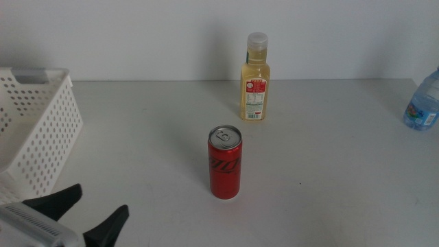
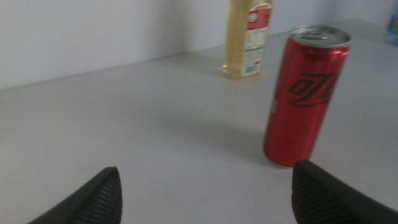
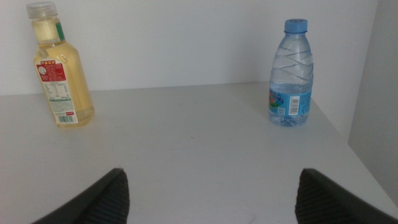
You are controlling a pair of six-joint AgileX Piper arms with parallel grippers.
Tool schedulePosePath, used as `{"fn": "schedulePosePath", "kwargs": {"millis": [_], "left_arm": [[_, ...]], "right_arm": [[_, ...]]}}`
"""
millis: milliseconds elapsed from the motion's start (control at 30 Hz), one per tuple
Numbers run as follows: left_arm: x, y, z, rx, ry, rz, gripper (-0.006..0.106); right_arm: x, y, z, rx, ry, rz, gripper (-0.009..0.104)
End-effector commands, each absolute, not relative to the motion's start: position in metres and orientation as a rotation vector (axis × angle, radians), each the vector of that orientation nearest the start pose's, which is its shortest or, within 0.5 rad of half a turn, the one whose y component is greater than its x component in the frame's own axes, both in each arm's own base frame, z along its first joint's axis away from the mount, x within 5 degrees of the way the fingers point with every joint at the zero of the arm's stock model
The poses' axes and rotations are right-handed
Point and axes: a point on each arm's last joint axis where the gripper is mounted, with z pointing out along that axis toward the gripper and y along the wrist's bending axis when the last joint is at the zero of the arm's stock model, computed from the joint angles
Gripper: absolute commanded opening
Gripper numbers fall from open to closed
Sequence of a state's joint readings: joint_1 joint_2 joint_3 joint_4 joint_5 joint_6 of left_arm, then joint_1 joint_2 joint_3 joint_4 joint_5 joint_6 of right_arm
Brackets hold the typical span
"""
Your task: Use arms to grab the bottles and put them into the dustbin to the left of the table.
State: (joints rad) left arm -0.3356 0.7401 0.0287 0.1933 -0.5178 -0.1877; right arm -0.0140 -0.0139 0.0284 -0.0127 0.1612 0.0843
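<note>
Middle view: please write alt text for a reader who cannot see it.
A red can stands upright mid-table, a yellow bottle behind it by the wall. A white dustbin sits at left, the open left gripper below it, and a water bottle at the right edge.

Middle view: high, looks forward and down over the table [image 1: 329, 171]; back wall at top, dustbin [image 1: 41, 123] at left edge. Left wrist view: low, close to the tabletop, faces the red can [image 2: 305, 93] nearby, yellow bottle [image 2: 249, 37] beyond. Right wrist view: low, faces the wall; yellow bottle and water bottle [image 3: 291, 74] well apart. All three views share the yellow bottle; can appears in middle and left wrist.
</note>
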Motion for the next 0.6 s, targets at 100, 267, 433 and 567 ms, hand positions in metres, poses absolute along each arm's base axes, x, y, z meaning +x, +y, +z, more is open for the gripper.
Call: {"fn": "schedulePosePath", "kwargs": {"millis": [100,267,433,567], "left_arm": [[0.114,-0.072,0.188,0.477,1.571,-0.482,0.094],[0.123,-0.085,0.175,0.483,1.57,-0.541,0.094],[0.13,-0.093,0.162,0.489,1.584,-0.59,0.094],[0.129,-0.097,0.15,0.534,1.654,-0.631,0.094]], "right_arm": [[0.055,-0.001,0.201,0.058,1.555,0.027,0.094],[0.055,-0.001,0.201,0.058,1.555,0.027,0.094],[0.055,-0.001,0.201,0.058,1.555,0.027,0.094],[0.055,-0.001,0.201,0.058,1.555,0.027,0.094]]}}
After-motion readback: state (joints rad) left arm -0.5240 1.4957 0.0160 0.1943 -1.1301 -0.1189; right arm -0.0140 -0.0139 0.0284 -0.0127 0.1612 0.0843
